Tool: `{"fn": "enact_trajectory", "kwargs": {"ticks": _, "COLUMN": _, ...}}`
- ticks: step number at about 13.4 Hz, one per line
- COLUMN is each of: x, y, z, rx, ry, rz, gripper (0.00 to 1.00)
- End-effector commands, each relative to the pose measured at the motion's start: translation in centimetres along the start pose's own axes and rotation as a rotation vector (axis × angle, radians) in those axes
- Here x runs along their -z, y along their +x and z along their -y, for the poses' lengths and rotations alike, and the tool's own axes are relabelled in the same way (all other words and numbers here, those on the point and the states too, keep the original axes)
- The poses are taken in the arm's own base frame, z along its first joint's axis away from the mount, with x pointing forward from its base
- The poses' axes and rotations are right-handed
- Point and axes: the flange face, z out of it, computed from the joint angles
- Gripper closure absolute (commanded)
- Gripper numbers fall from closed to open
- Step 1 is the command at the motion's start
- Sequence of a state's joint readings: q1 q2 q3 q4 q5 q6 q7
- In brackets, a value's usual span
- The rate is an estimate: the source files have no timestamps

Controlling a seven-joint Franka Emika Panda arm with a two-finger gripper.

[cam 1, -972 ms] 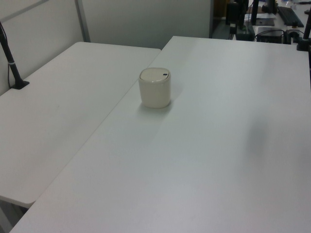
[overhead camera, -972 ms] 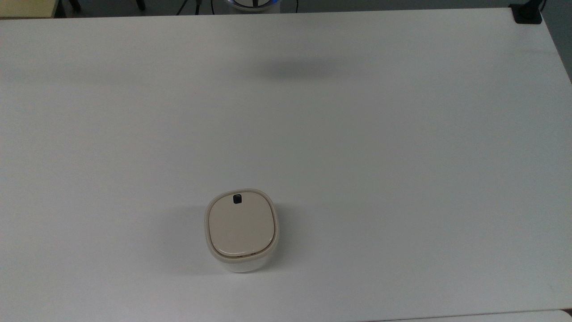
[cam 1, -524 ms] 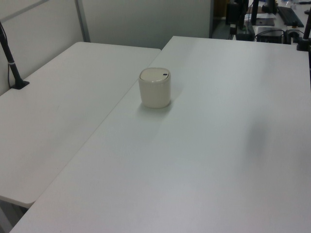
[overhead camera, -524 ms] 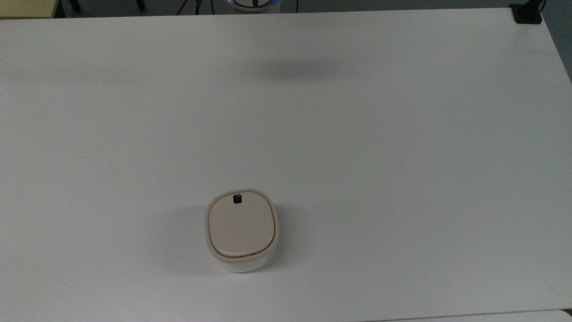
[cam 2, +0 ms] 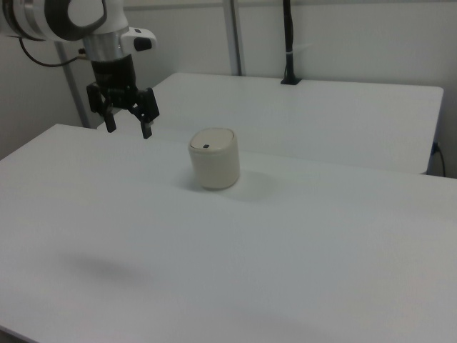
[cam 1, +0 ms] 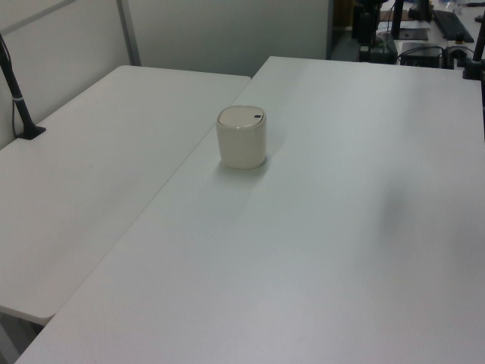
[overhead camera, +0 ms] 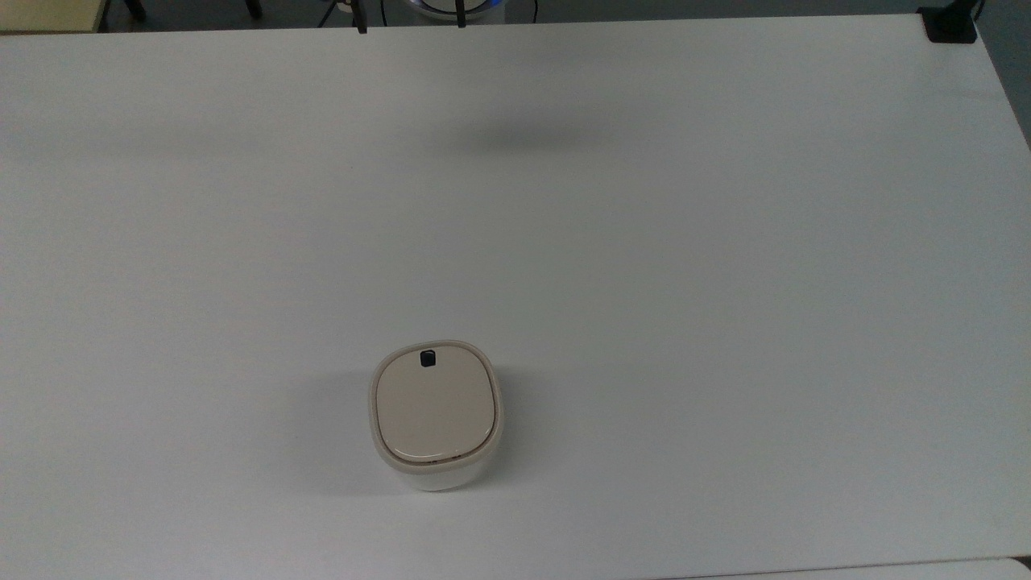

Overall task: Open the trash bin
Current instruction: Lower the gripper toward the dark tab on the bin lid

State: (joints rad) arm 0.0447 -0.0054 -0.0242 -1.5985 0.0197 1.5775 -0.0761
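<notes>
Since the earlier top view, your tool's (cam 2: 128,131) fingertips (overhead camera: 360,29) have entered the top edge, spread open. You'll find the trash bin (overhead camera: 435,412) lid-closed, low on the bench (overhead camera: 725,282).

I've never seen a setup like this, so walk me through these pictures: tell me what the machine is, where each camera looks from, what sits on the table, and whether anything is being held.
The machine is a robot arm ending in a two-finger gripper; in the right view it hangs in the air, fingers apart, holding nothing, at the right view's left of the trash bin. The top view looks straight down on the white table; the left and right views look across it from opposite sides. The bin stands upright, a white body with a beige lid, shut. A small black button sits near one lid edge. A second white table adjoins.
</notes>
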Motion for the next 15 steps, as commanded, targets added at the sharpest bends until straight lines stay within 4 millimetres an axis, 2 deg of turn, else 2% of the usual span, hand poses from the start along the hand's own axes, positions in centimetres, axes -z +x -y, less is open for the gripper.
{"fn": "enact_trajectory", "kwargs": {"ticks": 1, "x": -0.6, "y": 3.1, "z": -0.2, "rx": -0.005, "ry": -0.007, "rz": -0.064, "gripper": 0.28}}
{"fn": "enact_trajectory", "kwargs": {"ticks": 2, "x": -0.6, "y": 3.9, "z": -0.2, "rx": -0.028, "ry": -0.005, "rz": -0.105, "gripper": 0.37}}
{"fn": "enact_trajectory", "kwargs": {"ticks": 3, "x": -0.1, "y": 4.8, "z": -0.2, "rx": -0.084, "ry": -0.006, "rz": -0.183, "gripper": 0.53}}
{"fn": "enact_trajectory", "kwargs": {"ticks": 5, "x": -1.1, "y": 7.5, "z": 0.0, "rx": -0.251, "ry": 0.020, "rz": -0.299, "gripper": 0.86}}
{"fn": "enact_trajectory", "kwargs": {"ticks": 6, "x": -1.8, "y": 8.9, "z": 1.0, "rx": -0.322, "ry": 0.042, "rz": -0.360, "gripper": 0.97}}
{"fn": "enact_trajectory", "kwargs": {"ticks": 7, "x": -2.4, "y": 9.7, "z": 1.6, "rx": -0.353, "ry": 0.057, "rz": -0.399, "gripper": 1.00}}
{"fn": "enact_trajectory", "kwargs": {"ticks": 10, "x": -4.4, "y": 12.0, "z": 2.1, "rx": -0.406, "ry": 0.099, "rz": -0.510, "gripper": 1.00}}
{"fn": "enact_trajectory", "kwargs": {"ticks": 12, "x": -7.4, "y": 14.1, "z": 2.2, "rx": -0.492, "ry": 0.137, "rz": -0.566, "gripper": 1.00}}
{"fn": "enact_trajectory", "kwargs": {"ticks": 15, "x": -10.6, "y": 15.5, "z": 2.0, "rx": -0.512, "ry": 0.141, "rz": -0.596, "gripper": 1.00}}
